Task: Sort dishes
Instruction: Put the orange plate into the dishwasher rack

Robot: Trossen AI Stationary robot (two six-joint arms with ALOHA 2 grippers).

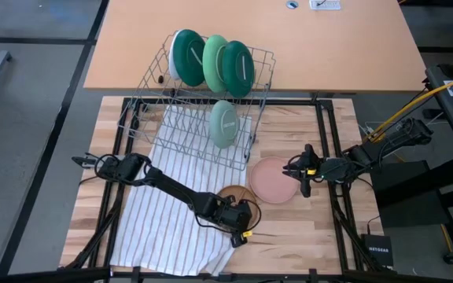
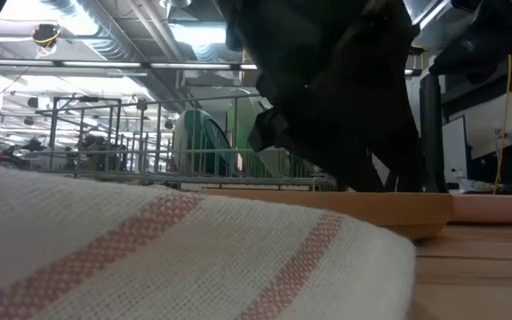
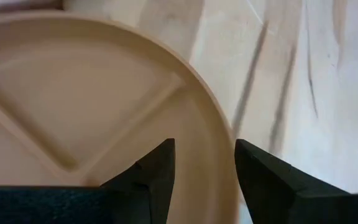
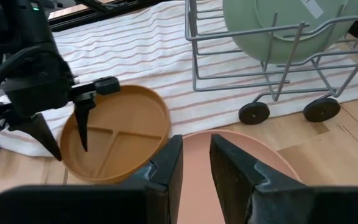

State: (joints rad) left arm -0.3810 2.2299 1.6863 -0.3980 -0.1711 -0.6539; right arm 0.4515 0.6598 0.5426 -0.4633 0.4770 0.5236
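Observation:
A brown divided plate (image 1: pixel 228 194) lies at the table's near middle, its left edge on the white striped cloth (image 1: pixel 163 212). My left gripper (image 1: pixel 241 220) is open over the plate's near rim, one finger inside and one outside; the right wrist view shows this too (image 4: pixel 61 134). A pink plate (image 1: pixel 272 181) lies flat on the table to the right. My right gripper (image 4: pixel 196 155) hangs over the pink plate's right part with a narrow gap between its fingers. Two dark green plates (image 1: pixel 187 53) (image 1: pixel 238 69), a light green one (image 1: pixel 215 63) and a pale mint one (image 1: pixel 223 123) stand in the grey wire rack (image 1: pixel 152 75). My left gripper's fingers come from above and stand astride the brown plate's rim (image 3: pixel 224 155), one finger (image 3: pixel 157 171) over the inside and one (image 3: pixel 263 177) outside. I cannot tell whether they touch it. The plate lies flat on the table and cloth.
The rack's wheeled near end (image 4: pixel 253 113) stands on the cloth just beyond the two plates. Bare wood table lies to the near right (image 1: pixel 305 236). Dark frame bars run along the table's edges (image 1: pixel 325 141).

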